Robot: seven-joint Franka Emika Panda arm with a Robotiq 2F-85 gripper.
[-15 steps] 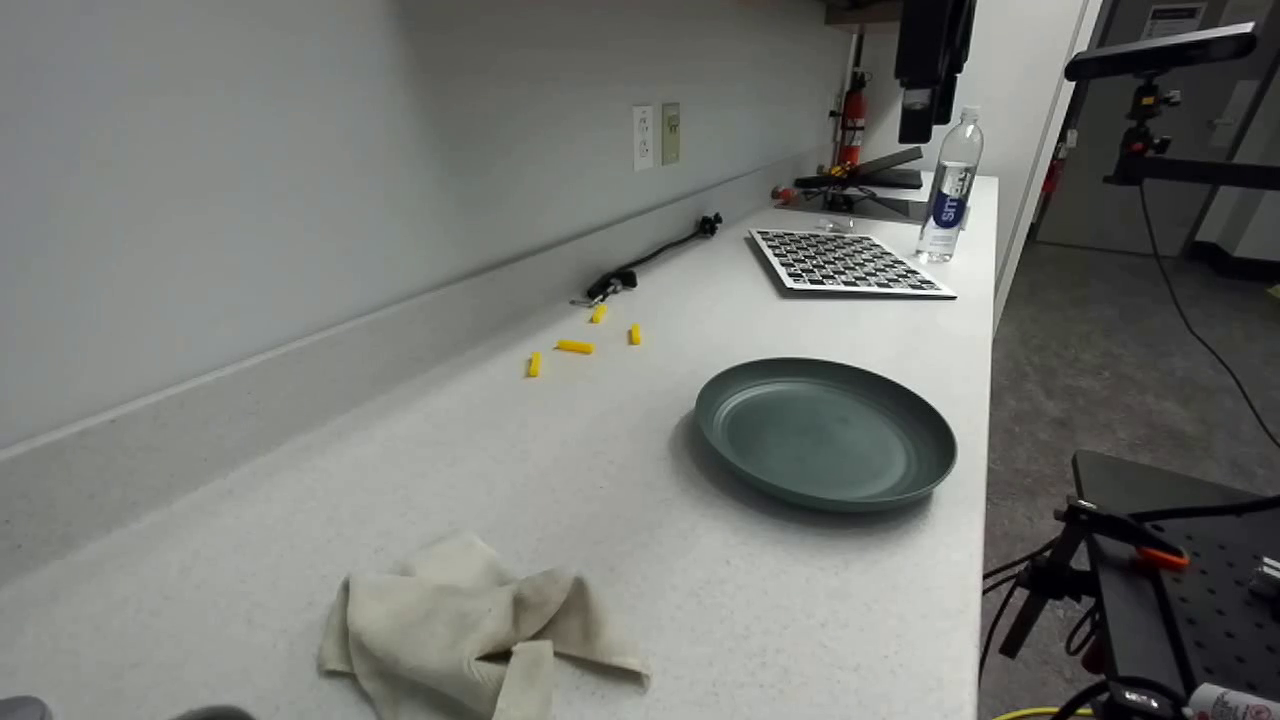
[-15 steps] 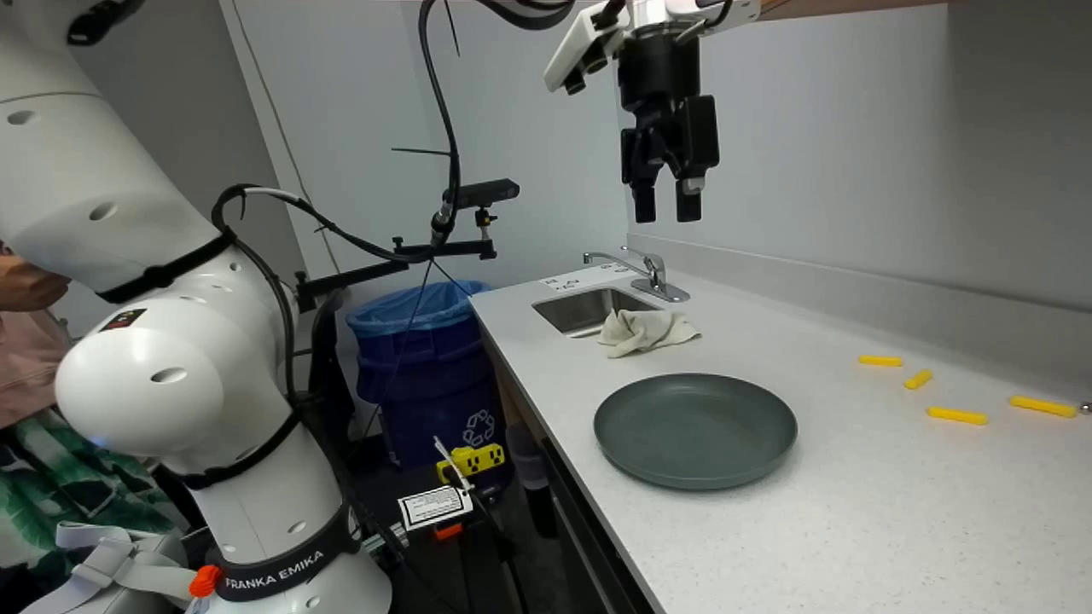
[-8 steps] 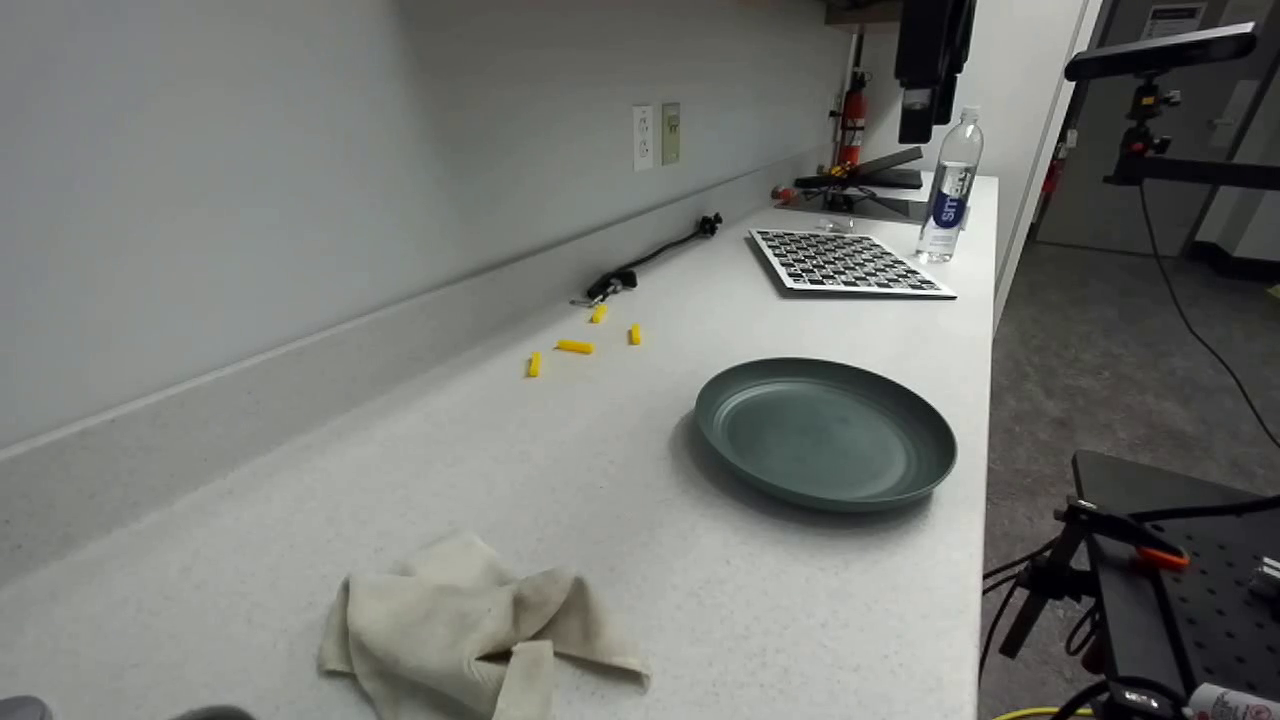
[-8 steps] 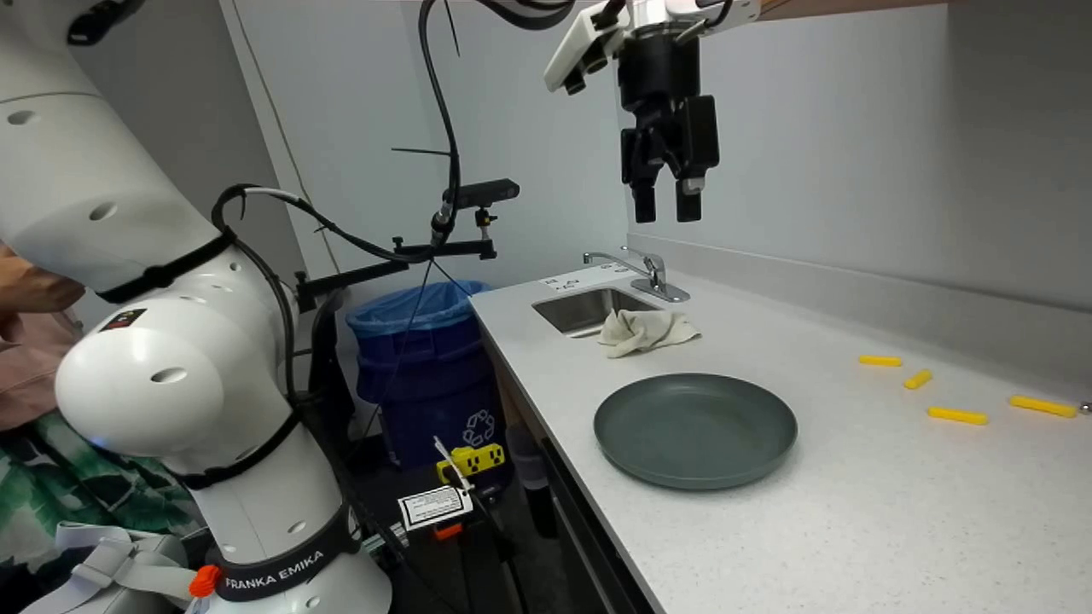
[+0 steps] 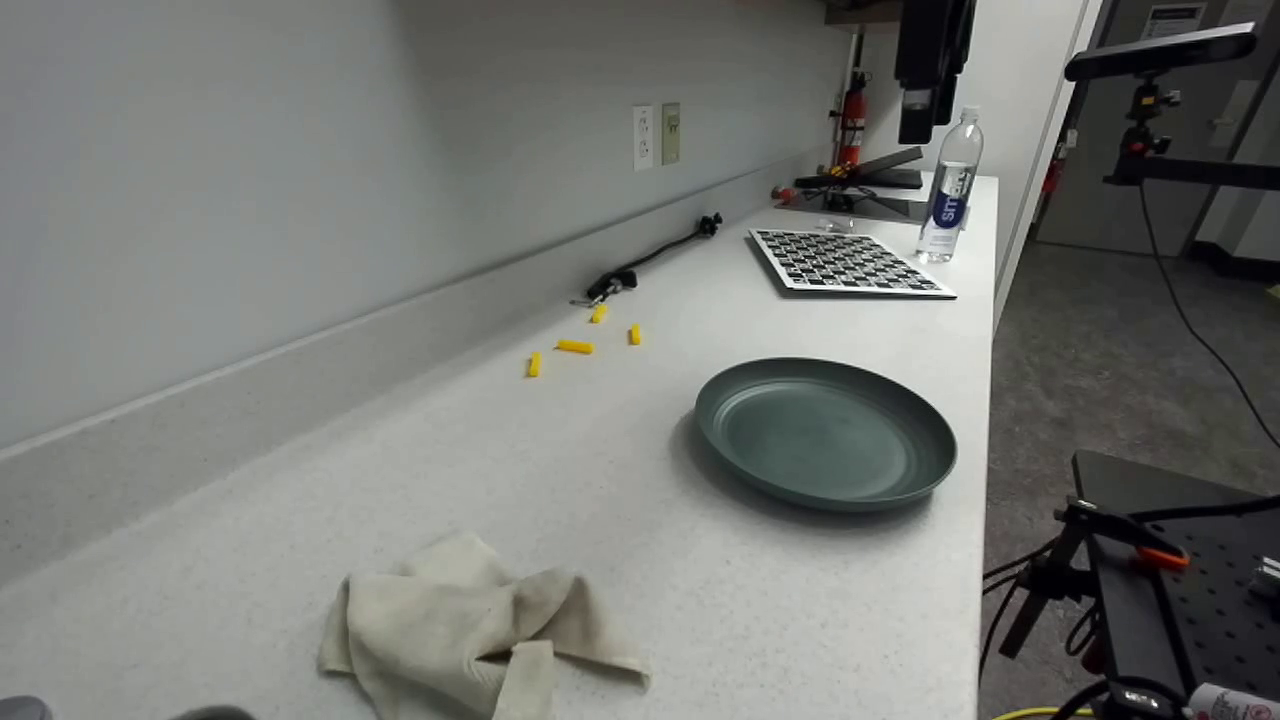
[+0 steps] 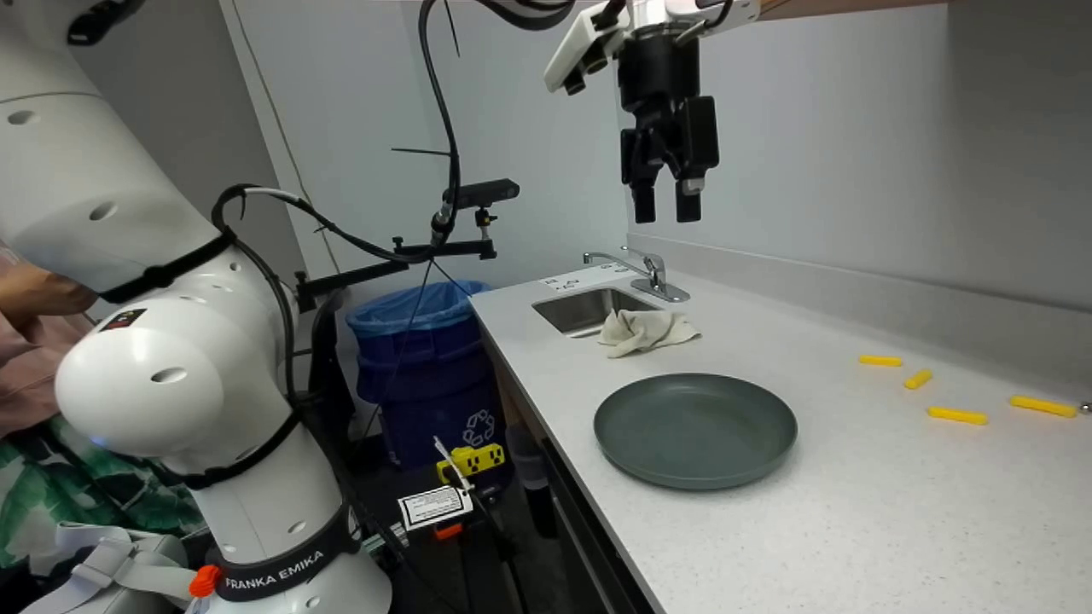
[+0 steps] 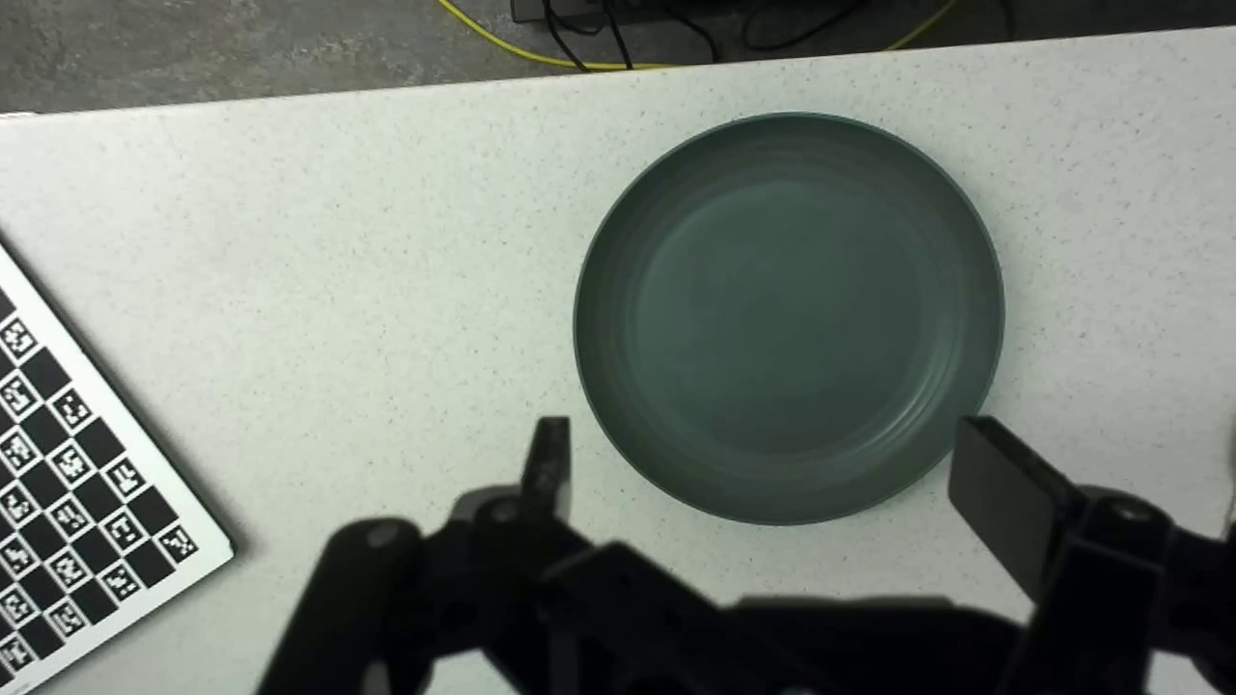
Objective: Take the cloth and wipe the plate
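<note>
The beige cloth (image 5: 450,625) lies crumpled on the counter in an exterior view. It also shows beside the sink in an exterior view (image 6: 644,331). The dark green round plate (image 5: 825,435) lies flat on the counter near its front edge, apart from the cloth. The plate also shows in an exterior view (image 6: 695,431) and from above in the wrist view (image 7: 787,319). My gripper (image 6: 666,206) is high above the counter, pointing down, with its fingers apart and nothing between them. In the wrist view the gripper (image 7: 763,425) is wide open. The cloth cannot be made out there.
Several yellow sticks (image 6: 957,415) lie near the wall. A checkered board (image 5: 850,263) and a water bottle (image 5: 950,190) stand farther along the counter. A sink (image 6: 589,310) with a faucet (image 6: 653,277) is at the counter's end. The wall backs the counter.
The arm, gripper, cloth and plate have not visibly moved. Only the person at the left edge of an exterior view has shifted slightly.
</note>
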